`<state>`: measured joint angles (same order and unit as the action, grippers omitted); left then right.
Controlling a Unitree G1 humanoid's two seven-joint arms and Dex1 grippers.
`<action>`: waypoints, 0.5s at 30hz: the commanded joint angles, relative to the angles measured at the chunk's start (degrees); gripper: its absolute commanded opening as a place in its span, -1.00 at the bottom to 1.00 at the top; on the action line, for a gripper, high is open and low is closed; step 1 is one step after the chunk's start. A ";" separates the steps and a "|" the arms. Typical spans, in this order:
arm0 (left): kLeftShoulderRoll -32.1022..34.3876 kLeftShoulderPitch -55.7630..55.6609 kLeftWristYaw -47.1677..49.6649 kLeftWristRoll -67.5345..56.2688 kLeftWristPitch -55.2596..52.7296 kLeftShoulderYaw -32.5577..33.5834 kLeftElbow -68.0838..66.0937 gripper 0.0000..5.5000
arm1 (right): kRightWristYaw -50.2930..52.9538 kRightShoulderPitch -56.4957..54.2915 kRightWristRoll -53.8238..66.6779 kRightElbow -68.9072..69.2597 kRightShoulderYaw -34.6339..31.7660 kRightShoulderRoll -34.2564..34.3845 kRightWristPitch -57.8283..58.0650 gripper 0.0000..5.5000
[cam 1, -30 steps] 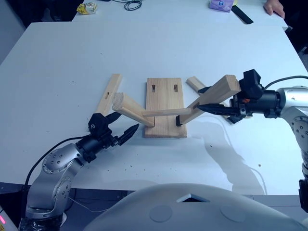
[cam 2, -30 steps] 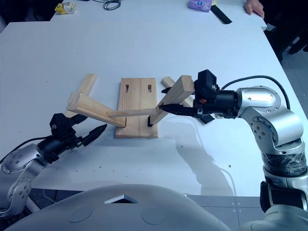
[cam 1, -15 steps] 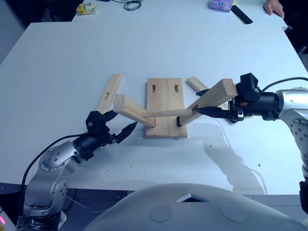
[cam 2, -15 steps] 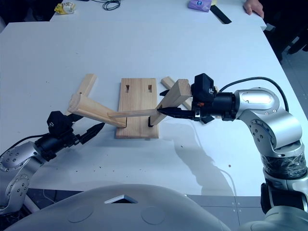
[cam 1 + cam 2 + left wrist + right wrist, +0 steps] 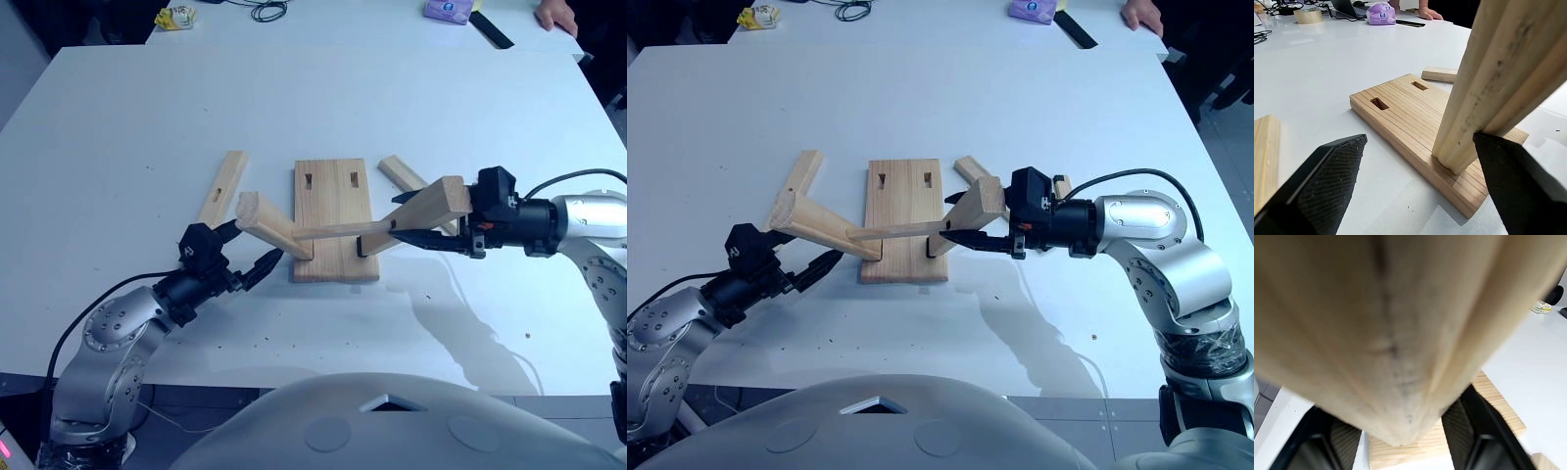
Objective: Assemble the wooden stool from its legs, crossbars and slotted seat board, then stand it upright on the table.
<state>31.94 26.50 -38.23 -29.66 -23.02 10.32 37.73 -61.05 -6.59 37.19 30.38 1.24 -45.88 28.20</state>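
1. Right eye view: right pincer point(image 5: 956, 220) is clamped on the right leg point(image 5: 982, 201), one finger over the wood & one under. It holds the leg tilted, foot down at the near end of the slotted seat board point(image 5: 904, 211).
2. The grip looks meant to steer that foot into its slot. Whether the foot is fully seated can't be told.
3. A crossbar point(image 5: 328, 231) ties this leg to the left leg point(image 5: 265, 220), whose foot meets the board's near-left corner. The pair splay outward in a V, so the frame would prob. tip w/o the hold.
4. Left pincer point(image 5: 250, 247) is spread wide & grips nothing, just beside the left leg's lower part. In the left wrist view its fingers point(image 5: 1327, 181) flank the foot from a little way off, apparently ready to steady that side.
5. The board lies flat mid-surface point(image 5: 147, 127). Its two far slots point(image 5: 310, 180) are empty, likely kept for a 2nd leg pair.
6. Three loose wooden pcs lie on the surface, one mostly hidden by the right pincer. The left spare piece point(image 5: 222, 186) is beside the board & the right spare piece point(image 5: 402, 174) is behind the held leg, both within reach.
7. Judged stage: first leg frame is being fitted, w/ the stool far from upright.
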 commanded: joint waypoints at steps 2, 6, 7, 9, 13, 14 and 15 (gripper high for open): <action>1.12 -2.12 -0.30 -0.86 -0.87 -0.85 2.23 0.46 | 0.30 0.80 -4.57 -1.78 4.42 -1.06 0.65 -0.23; 1.05 -4.90 0.20 -1.01 -1.82 -3.25 4.05 0.46 | 1.61 -0.65 -5.04 -1.58 6.20 -0.10 1.39 -0.23; 0.94 -5.72 0.36 -0.86 -2.01 -4.13 4.11 0.46 | 1.85 -1.18 -5.26 -1.71 6.81 0.09 1.53 -0.23; 0.70 -6.74 0.55 -0.49 -2.21 -5.53 4.10 0.46 | 2.22 -1.96 -5.74 -1.81 8.13 0.31 1.73 -0.23; -0.30 -8.19 0.70 0.62 -2.29 -8.64 3.92 0.46 | 2.83 -3.07 -7.40 -1.90 10.78 0.39 2.42 -0.23; -0.55 -8.32 0.87 0.73 -2.29 -8.95 3.89 0.46 | 3.03 -3.23 -7.66 -1.91 11.15 0.32 2.65 -0.23; -0.90 -8.30 1.08 0.90 -2.23 -9.29 3.90 0.46 | 3.19 -3.47 -8.27 -2.13 11.72 0.15 2.74 -0.23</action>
<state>32.94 20.65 -34.65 -25.88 -26.35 6.83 38.32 -58.08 -11.53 32.72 28.83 6.48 -45.94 27.16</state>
